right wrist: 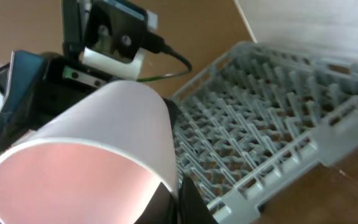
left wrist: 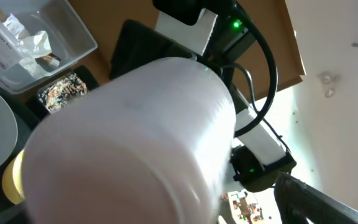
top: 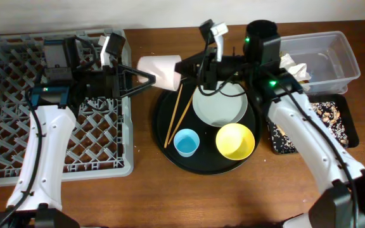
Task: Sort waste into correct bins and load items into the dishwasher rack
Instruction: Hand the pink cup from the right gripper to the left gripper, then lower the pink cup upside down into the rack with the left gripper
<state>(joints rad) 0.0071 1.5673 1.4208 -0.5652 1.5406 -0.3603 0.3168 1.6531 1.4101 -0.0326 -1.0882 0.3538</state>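
Observation:
The pink cup (top: 159, 69) hangs on its side in the air between my two grippers, by the right edge of the dishwasher rack (top: 5, 63). My right gripper (top: 185, 66) is shut on the cup's rim wall, as the right wrist view (right wrist: 179, 193) shows, with the cup's mouth (right wrist: 92, 155) facing that camera. My left gripper (top: 146, 79) is open around the cup's base (left wrist: 129, 143); one finger (left wrist: 316, 199) stands apart from it. The plate (top: 220, 107), yellow bowl (top: 235, 140), blue cup (top: 186, 142) and chopsticks (top: 177, 114) lie on the round black tray (top: 170, 152).
The clear tub (top: 341, 54) at the back right holds the white napkin (top: 294, 63). The shallow black tray (top: 325, 114) in front of it holds brownish scraps. The rack's peg floor (right wrist: 278, 112) lies just beyond the cup in the right wrist view.

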